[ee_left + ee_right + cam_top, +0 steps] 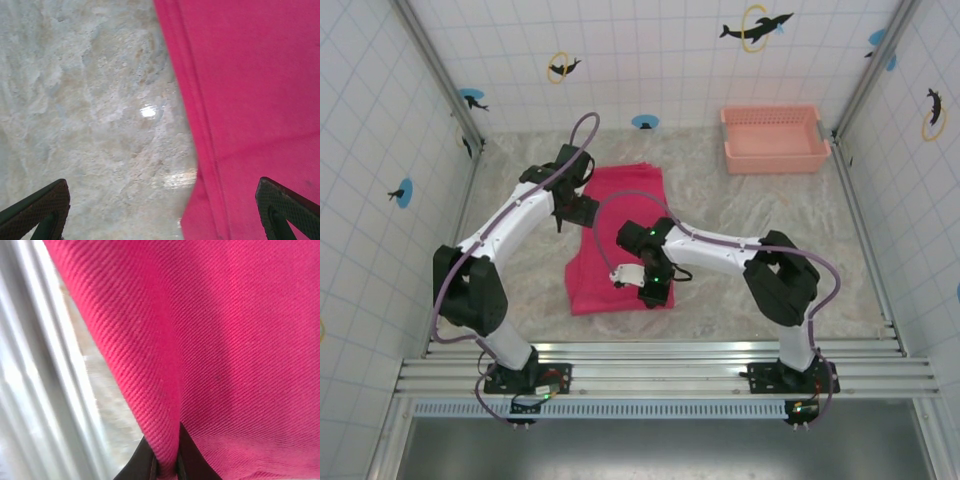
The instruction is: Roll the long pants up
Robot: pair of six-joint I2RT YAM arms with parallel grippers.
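Pants: the red-pink long pants (616, 235) lie flat on the table (750, 225), folded into one long strip, near the middle.
Left gripper: the left gripper (578, 210) is wide open. It hangs over the left edge of the pants, at the far end. In the left wrist view one finger (37, 212) is over the bare table and the other is over the cloth.
Right gripper: the right gripper (655, 290) is at the near right corner of the pants. It pinches a fold of the cloth tight.
Basket: the pink basket (775, 140) sits far back on the right, well away from the pants.
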